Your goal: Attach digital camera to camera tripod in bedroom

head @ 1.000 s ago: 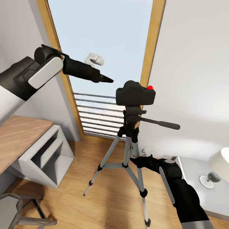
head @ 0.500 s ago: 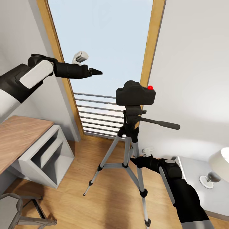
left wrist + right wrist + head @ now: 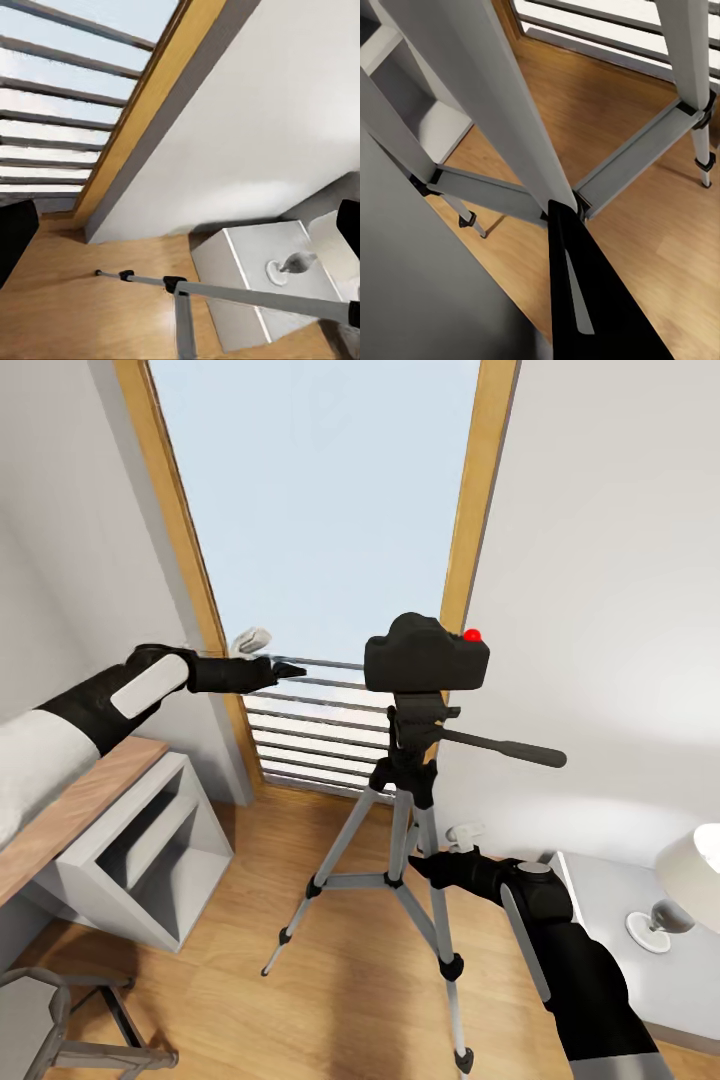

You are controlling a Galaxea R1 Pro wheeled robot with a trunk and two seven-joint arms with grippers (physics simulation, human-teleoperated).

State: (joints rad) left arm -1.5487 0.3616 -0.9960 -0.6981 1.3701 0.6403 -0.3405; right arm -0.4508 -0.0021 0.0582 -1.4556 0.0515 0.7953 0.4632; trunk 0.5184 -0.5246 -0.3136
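The black digital camera (image 3: pixel 425 657), red button on top, sits on the head of the camera tripod (image 3: pixel 400 830) in front of the tall window. The black pan handle (image 3: pixel 505 748) sticks out to the right. My left gripper (image 3: pixel 288 670) hangs level with the camera, a hand's width to its left, touching nothing. In the left wrist view its fingers (image 3: pixel 15 240) stand far apart, so it is open. My right gripper (image 3: pixel 422 865) is shut, low down, with its tip against the tripod's brace hub (image 3: pixel 566 206) between the silver legs (image 3: pixel 510 112).
A wooden desk (image 3: pixel 60 800) and a white shelf unit (image 3: pixel 150 850) stand at the left, with a chair (image 3: pixel 60 1020) below them. A grey nightstand (image 3: pixel 610 920) with a white lamp (image 3: pixel 690 875) is at the right. The window (image 3: pixel 310 510) has a slatted railing (image 3: pixel 300 730).
My left arm has swung down and to the left, away from the camera, from above it to level with it. The camera, the tripod and my right arm have not moved.
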